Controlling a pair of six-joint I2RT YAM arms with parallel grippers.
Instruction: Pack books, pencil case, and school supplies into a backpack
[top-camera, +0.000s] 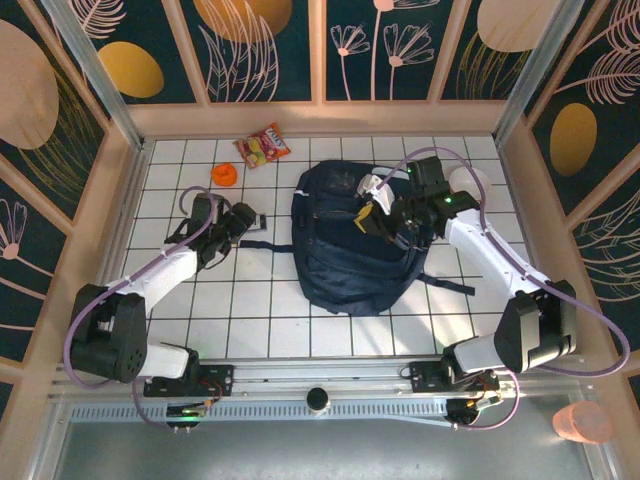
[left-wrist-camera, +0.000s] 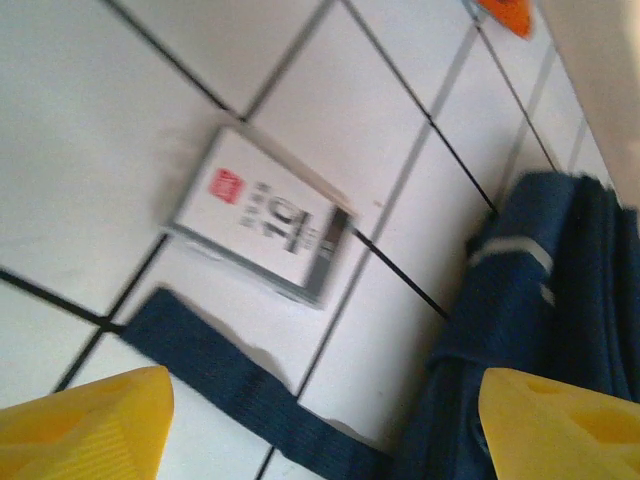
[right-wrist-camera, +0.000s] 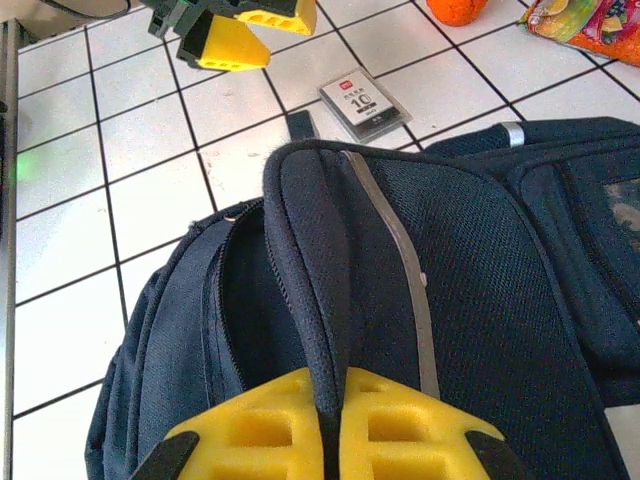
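The navy backpack lies in the middle of the tiled table. My right gripper is shut on the edge of its top flap and holds it up, so a dark zipped opening gapes beside it. A grey-white rectangular gadget, one of the school supplies, lies flat on a tile left of the backpack. My left gripper hovers over it, open, with nothing between its yellow fingertips. The books and the pencil case are out of view.
A dark strap trails from the backpack across the tiles just below the gadget. A red-orange snack packet and a small round orange object lie at the back left. Wooden walls fence in the table.
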